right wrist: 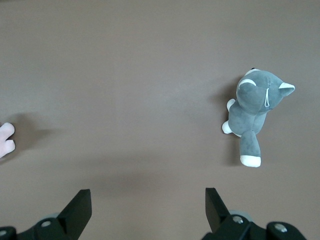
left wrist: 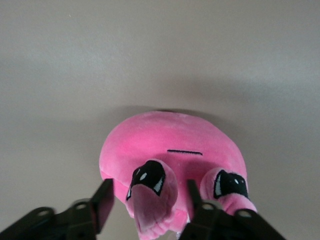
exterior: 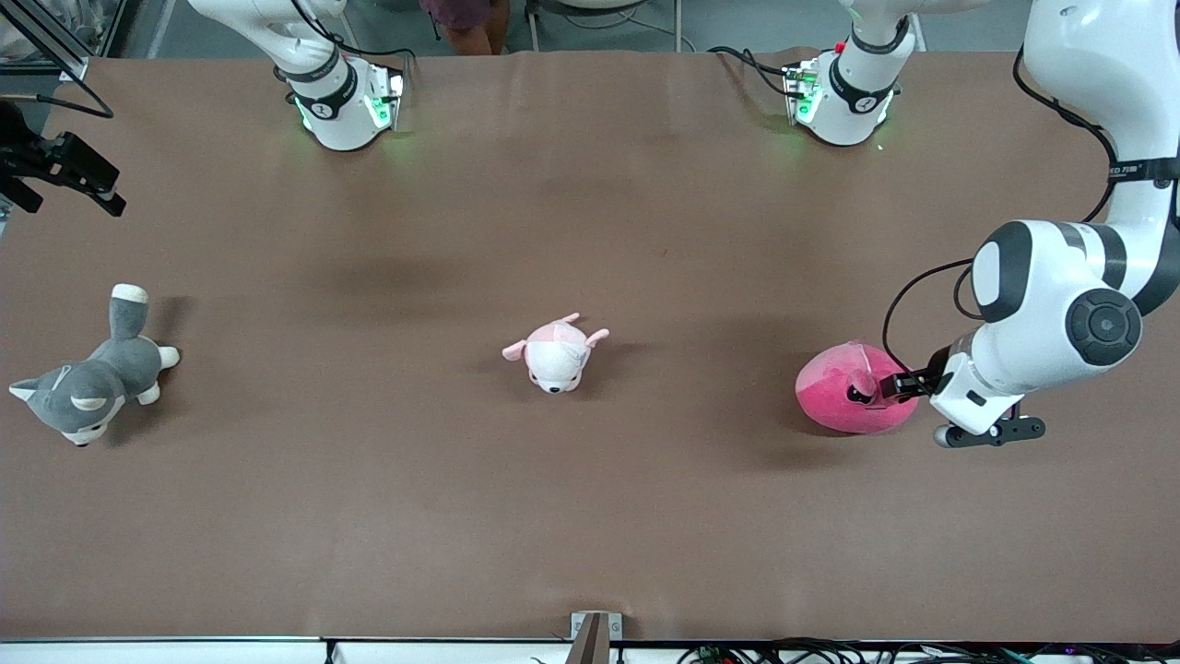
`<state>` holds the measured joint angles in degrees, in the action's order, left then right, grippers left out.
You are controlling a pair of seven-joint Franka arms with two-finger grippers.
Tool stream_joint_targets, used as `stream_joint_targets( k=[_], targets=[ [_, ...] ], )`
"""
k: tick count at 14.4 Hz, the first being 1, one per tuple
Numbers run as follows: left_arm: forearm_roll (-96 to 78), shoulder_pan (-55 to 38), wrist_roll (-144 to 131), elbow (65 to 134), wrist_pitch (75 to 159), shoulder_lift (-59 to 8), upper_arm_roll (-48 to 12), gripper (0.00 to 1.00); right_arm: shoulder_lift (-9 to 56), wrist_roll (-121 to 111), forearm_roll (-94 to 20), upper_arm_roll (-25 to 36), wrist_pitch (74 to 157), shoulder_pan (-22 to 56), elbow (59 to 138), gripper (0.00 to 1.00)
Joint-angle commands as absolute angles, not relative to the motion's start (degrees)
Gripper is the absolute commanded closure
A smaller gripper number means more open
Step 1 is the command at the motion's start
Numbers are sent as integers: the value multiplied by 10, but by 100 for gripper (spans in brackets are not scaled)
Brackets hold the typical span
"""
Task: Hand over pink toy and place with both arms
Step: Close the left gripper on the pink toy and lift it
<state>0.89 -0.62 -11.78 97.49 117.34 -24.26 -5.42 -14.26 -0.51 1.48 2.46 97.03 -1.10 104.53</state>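
The pink toy point(exterior: 843, 401) lies on the brown table toward the left arm's end. It also fills the left wrist view point(left wrist: 170, 135), with black angry eyes facing the camera. My left gripper point(exterior: 896, 387) is over the toy. In the left wrist view the left gripper point(left wrist: 150, 187) is open, with its fingers either side of one pink nub point(left wrist: 152, 210) under an eye. My right gripper point(right wrist: 147, 197) is open and empty, high over the table near the right arm's end. It shows in the front view.
A grey-and-white husky plush point(exterior: 88, 387) point(right wrist: 255, 107) lies at the right arm's end. A small pale pink-and-white plush point(exterior: 556, 353) point(right wrist: 5, 140) lies mid-table. The table's front edge point(exterior: 590, 636) carries a small bracket.
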Motion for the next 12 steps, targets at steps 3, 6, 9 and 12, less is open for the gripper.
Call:
stream_joint_targets(
  k=[3,6,9,12],
  targets=[
    [4,-8,-113,983,1175,-237,-54,83,-135,-11,19,27,971,-4,1038,0],
    [4,-8,-113,978,1173,-231,-57,97,-134,-11,19,27,971,-5,1039,0],
    [3,-4,-120,948,1137,-220,-83,99,-133,-11,19,27,971,-7,1038,0],
    [-24,-4,-123,892,1079,-214,-113,99,-133,-8,15,26,961,-2,1038,0]
  ],
)
